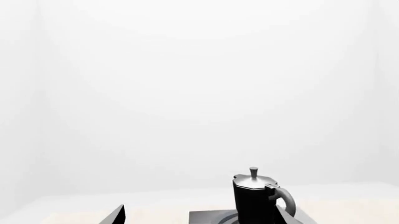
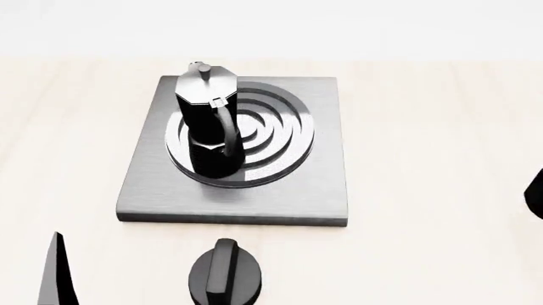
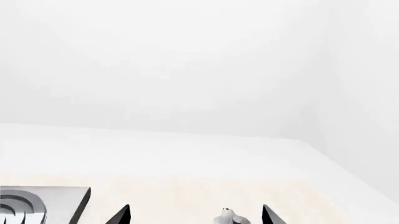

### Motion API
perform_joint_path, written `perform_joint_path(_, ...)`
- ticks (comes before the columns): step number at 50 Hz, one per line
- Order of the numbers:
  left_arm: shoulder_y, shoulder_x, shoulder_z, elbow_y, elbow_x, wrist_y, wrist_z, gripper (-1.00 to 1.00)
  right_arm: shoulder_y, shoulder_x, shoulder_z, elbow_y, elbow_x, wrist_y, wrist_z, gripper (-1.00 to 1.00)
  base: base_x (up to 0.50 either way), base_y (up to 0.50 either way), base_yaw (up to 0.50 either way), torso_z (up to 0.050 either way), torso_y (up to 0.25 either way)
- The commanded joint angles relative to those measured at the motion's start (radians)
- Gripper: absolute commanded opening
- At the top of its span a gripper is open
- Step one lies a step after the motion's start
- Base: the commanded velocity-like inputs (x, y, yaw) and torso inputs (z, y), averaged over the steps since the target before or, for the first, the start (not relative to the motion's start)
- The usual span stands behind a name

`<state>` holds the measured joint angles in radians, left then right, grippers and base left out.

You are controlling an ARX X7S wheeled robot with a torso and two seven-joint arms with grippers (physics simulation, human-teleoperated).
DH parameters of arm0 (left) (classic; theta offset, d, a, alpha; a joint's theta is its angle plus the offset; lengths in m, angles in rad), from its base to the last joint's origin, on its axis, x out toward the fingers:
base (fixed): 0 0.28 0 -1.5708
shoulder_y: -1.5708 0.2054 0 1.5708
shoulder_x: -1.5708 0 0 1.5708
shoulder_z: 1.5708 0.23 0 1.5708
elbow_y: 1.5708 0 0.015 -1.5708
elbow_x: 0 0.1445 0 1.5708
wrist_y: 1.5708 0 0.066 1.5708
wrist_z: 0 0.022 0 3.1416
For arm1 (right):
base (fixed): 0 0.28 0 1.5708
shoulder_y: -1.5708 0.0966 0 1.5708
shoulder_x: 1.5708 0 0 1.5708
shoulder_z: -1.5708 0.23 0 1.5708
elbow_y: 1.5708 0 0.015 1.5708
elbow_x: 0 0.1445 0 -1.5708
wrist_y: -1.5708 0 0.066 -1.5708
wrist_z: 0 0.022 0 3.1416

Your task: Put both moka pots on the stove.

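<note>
One moka pot [image 2: 206, 124] stands upright on the left side of the ring burner of the stove [image 2: 314, 184], with its handle turned toward me. The left wrist view shows this moka pot [image 1: 254, 198] on the stove [image 1: 209, 218] some way beyond my open left gripper [image 1: 201, 217]. Only one left finger [image 2: 56, 273] shows in the head view, near the front left, apart from the stove. My right gripper [image 3: 195, 215] is open. The silvery lid knob of the second moka pot [image 3: 228, 218] peeks up between its tips, nearer the right one. That pot's body is hidden.
A short black round knob [image 2: 225, 274] sits on the light wooden table [image 2: 424, 127] just in front of the stove. A dark shape [image 2: 536, 190] cuts the right edge of the head view. The stove's corner [image 3: 44, 205] shows in the right wrist view.
</note>
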<state>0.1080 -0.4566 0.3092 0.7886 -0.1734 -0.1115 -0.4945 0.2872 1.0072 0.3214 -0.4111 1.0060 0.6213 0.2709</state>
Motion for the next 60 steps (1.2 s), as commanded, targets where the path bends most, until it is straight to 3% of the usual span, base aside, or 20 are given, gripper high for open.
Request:
perform_joint_path(1, -0.001, -0.001, 0.005, -0.001, 0.001, 0.002, -0.001, 1.0, 0.054, 0.082, -0.019, 0.143, 0.021, 0.053, -0.055, 1.0, 0.0, 0.0, 0.0, 0.0, 0.0)
perform_joint_path(8, -0.001, -0.004, 0.004, 0.001, 0.001, 0.001, -0.003, 1.0, 0.205, 0.122, -0.163, 0.224, 0.0, 0.103, -0.098, 1.0, 0.0, 0.0, 0.0, 0.0, 0.0)
perform_joint_path(16, 0.002, -0.004, 0.008, -0.003, 0.002, 0.01, -0.004, 1.0, 0.234, 0.154, -0.233, 0.291, -0.027, 0.147, -0.136, 1.0, 0.0, 0.0, 0.0, 0.0, 0.0)
perform_joint_path(32, -0.002, -0.004, 0.02, -0.002, 0.007, 0.005, -0.006, 1.0, 0.367, 0.112, -0.367, 0.475, -0.111, 0.152, -0.234, 1.0, 0.0, 0.0, 0.0, 0.0, 0.0)
perform_joint_path(60, -0.01, -0.002, 0.037, -0.023, 0.012, 0.014, -0.006, 1.0, 0.38, 0.007, -0.414, 0.67, -0.225, -0.024, -0.317, 1.0, 0.0, 0.0, 0.0, 0.0, 0.0)
